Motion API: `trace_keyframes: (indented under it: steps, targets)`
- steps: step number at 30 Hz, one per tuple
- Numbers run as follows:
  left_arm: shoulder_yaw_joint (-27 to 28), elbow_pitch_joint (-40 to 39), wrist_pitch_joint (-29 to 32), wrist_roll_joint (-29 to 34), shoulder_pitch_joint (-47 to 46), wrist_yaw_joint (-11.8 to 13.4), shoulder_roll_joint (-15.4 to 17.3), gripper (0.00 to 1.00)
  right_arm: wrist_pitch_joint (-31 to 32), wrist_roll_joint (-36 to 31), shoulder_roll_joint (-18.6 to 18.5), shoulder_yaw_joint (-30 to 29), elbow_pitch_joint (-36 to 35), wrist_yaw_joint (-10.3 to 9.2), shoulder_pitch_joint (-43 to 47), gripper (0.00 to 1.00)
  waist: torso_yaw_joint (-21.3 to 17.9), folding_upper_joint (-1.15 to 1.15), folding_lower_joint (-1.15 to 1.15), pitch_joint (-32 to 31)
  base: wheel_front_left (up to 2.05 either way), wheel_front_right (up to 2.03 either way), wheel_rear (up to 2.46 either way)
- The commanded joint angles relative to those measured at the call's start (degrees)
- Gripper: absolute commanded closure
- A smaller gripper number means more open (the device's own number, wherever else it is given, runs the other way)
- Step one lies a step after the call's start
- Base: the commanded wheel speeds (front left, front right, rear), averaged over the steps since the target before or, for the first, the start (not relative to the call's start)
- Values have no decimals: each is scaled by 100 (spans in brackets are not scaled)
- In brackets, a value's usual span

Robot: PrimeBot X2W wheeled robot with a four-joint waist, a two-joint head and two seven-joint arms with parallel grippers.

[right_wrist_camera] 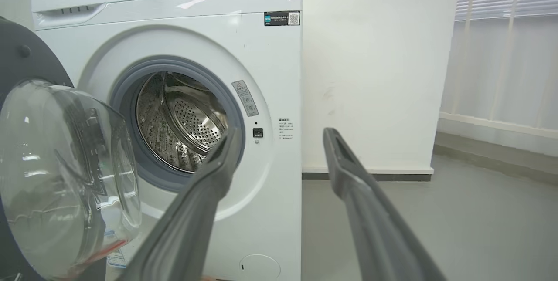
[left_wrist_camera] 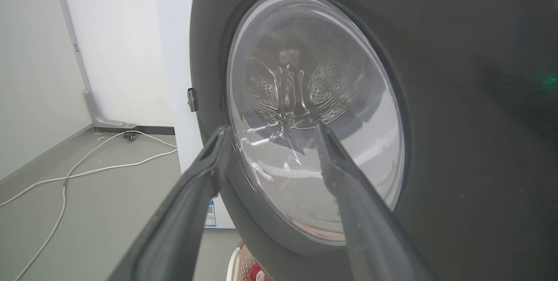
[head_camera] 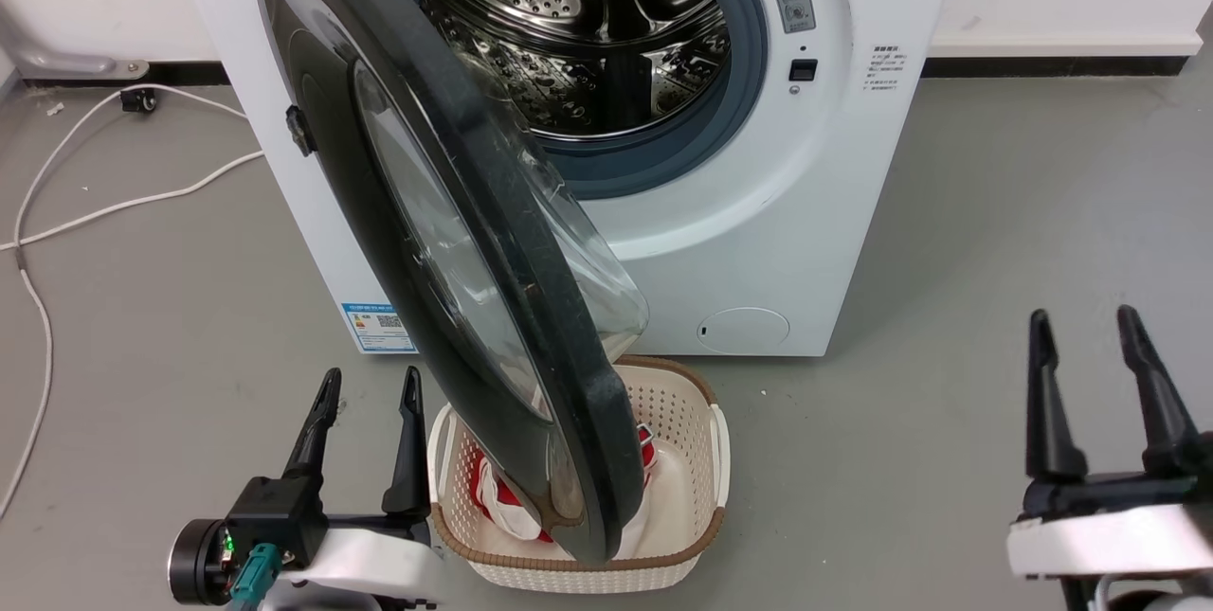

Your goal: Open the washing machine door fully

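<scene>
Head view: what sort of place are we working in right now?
Probably a laundry corner of a plain room: a white front-loading washing machine, the washing machine door swung out, a laundry basket beneath it on grey floor, white cables trailing alongside.

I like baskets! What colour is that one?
The basket is cream with a brown rim; head view shows it best.

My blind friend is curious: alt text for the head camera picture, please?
A large round glossy black door with a bulging clear glass window stands swung partway out from a white washing machine, baring its steel drum. Below it sits a white perforated basket with a brown rim; the left claw and right claw hover open low at either side.
</scene>
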Motion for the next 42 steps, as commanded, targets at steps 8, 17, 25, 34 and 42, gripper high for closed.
trace_keyframes:
  steps: [8, 17, 25, 34, 42]
  targets:
    - [0, -24, -15, 72, -6, 19, 0, 0, 241, -705, 175, 215, -206, -2, 666, 0, 17, 0, 0, 8, 0, 0, 0]
    - [-28, -30, -15, 101, -8, -16, 1, 0, 100, -185, 179, 169, 377, -2, 572, 0, 9, 0, 0, 2, 0, 0, 0]
    - [-22, 5, -15, 106, -18, -70, 1, 51, 36, -181, 180, 148, 506, -2, 471, 0, 7, 0, 0, 6, 0, 0, 0]
    - [-1, -37, -15, 25, 5, -101, 1, 100, 4, -134, 180, 162, 569, -2, 464, 0, -8, 0, 0, 31, 0, 0, 0]
    - [70, -546, -15, -104, -181, -85, 2, 100, -20, -64, 180, 148, 619, -2, 461, 0, 26, 0, 0, 65, 0, 0, 0]
